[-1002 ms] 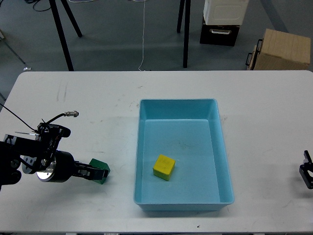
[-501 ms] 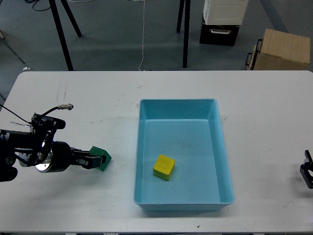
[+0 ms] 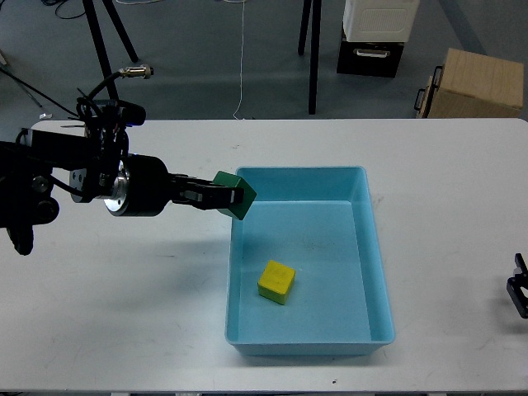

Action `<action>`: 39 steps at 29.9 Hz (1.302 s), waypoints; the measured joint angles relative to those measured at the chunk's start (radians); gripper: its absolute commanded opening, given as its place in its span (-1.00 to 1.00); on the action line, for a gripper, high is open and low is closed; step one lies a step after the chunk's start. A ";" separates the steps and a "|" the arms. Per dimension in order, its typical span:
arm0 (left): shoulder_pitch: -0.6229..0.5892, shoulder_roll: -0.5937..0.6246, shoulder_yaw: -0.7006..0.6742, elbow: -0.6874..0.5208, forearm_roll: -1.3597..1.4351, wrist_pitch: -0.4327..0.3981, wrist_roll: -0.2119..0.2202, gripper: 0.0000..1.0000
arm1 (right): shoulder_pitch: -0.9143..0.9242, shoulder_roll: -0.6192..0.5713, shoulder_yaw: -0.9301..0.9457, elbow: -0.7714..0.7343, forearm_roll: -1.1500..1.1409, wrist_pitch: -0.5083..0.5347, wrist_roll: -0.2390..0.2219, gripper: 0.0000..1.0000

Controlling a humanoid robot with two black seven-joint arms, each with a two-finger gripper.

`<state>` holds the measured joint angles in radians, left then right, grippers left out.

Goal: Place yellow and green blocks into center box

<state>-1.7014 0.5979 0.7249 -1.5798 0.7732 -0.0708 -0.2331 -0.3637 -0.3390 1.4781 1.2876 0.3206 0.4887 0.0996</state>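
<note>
two blocks matter here, and both sit at or near their goal. going by size: the white table carries everything, with the light blue center box lying roughly mid-table, open side up so blocks can be dropped in from above. my left arm reaches in from the left, its left end effector clamped on the green block, which hangs tilted in the air right at the box's upper-left corner, above the rim; i judge it is carried high to clear the wall before release. the yellow block lies flat on the box floor, so that half looks done. the right end effector shows only as a dark sliver at the table's right edge, and i cannot tell whether it is open or closed.
</note>
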 measured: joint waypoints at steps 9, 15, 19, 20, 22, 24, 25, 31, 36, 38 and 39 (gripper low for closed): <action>-0.006 -0.135 0.004 -0.014 -0.013 -0.007 -0.011 -0.83 | -0.015 0.000 0.002 0.000 0.000 0.000 0.002 1.00; -0.004 -0.211 0.008 -0.007 -0.014 -0.007 -0.012 -0.05 | -0.019 0.010 0.003 -0.001 0.000 0.000 0.003 1.00; 0.000 -0.225 0.008 -0.002 -0.014 -0.007 -0.037 0.44 | -0.016 0.013 0.004 -0.001 0.000 0.000 0.003 1.00; 0.000 -0.224 0.007 -0.001 -0.015 -0.008 -0.051 0.50 | -0.016 0.014 0.004 -0.001 0.000 0.000 0.003 1.00; -0.001 -0.220 0.006 -0.001 -0.015 -0.022 -0.079 0.55 | -0.015 0.014 0.004 -0.001 0.000 0.000 0.003 1.00; -0.003 -0.211 0.005 -0.001 -0.016 -0.053 -0.099 0.60 | -0.015 0.014 0.004 -0.001 0.000 0.000 0.003 1.00; -0.004 -0.206 0.005 -0.001 -0.016 -0.065 -0.103 0.63 | -0.015 0.014 0.003 0.000 0.000 0.000 0.003 1.00; 0.002 -0.160 -0.012 0.008 -0.021 -0.088 -0.109 0.67 | -0.016 0.014 0.002 0.001 0.000 0.000 0.003 1.00; 0.035 -0.108 -0.072 0.061 -0.089 -0.010 -0.108 0.67 | -0.010 0.015 0.002 0.001 0.000 0.000 0.002 1.00; 0.056 -0.089 -0.107 0.090 -0.141 0.042 -0.108 0.67 | -0.008 0.015 0.002 0.001 0.000 0.000 0.002 1.00; 0.071 -0.080 -0.132 0.111 -0.173 0.065 -0.108 0.67 | -0.007 0.015 0.003 0.001 0.000 0.000 0.002 1.00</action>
<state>-1.6308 0.5177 0.5933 -1.4692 0.5997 -0.0056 -0.3413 -0.3709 -0.3244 1.4809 1.2883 0.3208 0.4887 0.1015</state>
